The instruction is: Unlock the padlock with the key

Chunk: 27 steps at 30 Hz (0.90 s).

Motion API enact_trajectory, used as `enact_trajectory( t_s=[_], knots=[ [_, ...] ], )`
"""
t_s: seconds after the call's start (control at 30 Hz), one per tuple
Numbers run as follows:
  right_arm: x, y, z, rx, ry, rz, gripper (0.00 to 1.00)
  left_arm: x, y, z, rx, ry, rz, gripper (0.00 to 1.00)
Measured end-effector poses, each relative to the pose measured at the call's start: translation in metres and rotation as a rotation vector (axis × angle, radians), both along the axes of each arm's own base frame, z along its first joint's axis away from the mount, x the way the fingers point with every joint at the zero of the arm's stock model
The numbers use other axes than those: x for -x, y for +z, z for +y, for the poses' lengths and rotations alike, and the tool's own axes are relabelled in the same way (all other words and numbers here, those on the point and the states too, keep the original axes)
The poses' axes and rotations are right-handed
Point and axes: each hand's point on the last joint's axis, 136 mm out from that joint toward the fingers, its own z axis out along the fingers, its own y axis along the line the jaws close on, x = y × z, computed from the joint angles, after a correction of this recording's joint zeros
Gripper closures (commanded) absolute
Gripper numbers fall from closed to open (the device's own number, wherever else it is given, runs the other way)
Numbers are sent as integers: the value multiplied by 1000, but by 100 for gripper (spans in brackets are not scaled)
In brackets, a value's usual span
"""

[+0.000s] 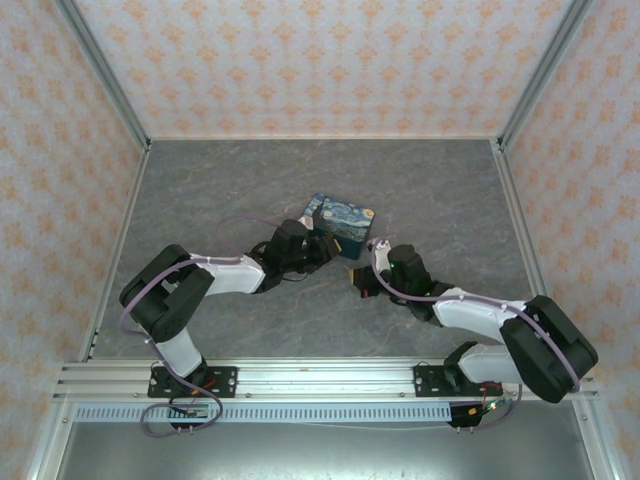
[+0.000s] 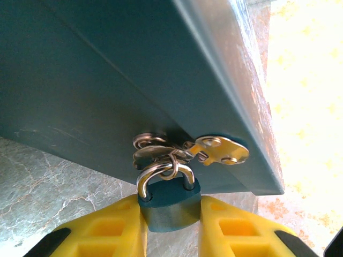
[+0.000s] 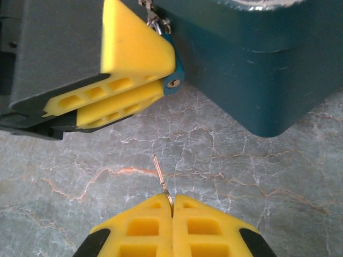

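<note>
- My left claw (image 2: 171,206) is narrowed around the padlock (image 2: 170,214). The small teal body is squeezed between my two yellow fingers (image 2: 115,230), right at their tips.
- The padlock's silver shackle (image 2: 163,174) rises just beyond my left fingertips and passes through a ring on the latch (image 2: 155,150) of the tin box (image 2: 123,75).
- A brass-coloured latch plate is riveted to the box's wall, just right of the shackle, against the box's lower edge.
- Both legs of the shackle look seated in the body, but glare on the metal keeps me from being sure.
- The tin box stands straight ahead of my left claw, its dark teal wall above the padlock. It rests on the grey marbled table (image 2: 48,182).
- My right claw (image 3: 172,206) is pressed fully together on the key (image 3: 159,174). The bow is pinched at my fingertips, and the thin blade pokes forward, leaning slightly left, seen edge-on.
- From my right claw the padlock lies ahead, beyond the key's tip and apart from it. Its keyhole end faces me, with bare table between.
- Seen from above, my two claws sit near each other on the near side of the box.
</note>
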Motion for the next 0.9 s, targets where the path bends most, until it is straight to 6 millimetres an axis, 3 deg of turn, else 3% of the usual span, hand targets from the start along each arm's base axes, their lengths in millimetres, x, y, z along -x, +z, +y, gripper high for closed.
enact_trajectory(
  t_s=[0.5,0.9],
  knots=[
    [-27,3,10,16,-39,-25,100,0,0,0,0,1,0,74],
    [-36,4,12,20,-56,-37,100,0,0,0,0,1,-1,74]
  ],
)
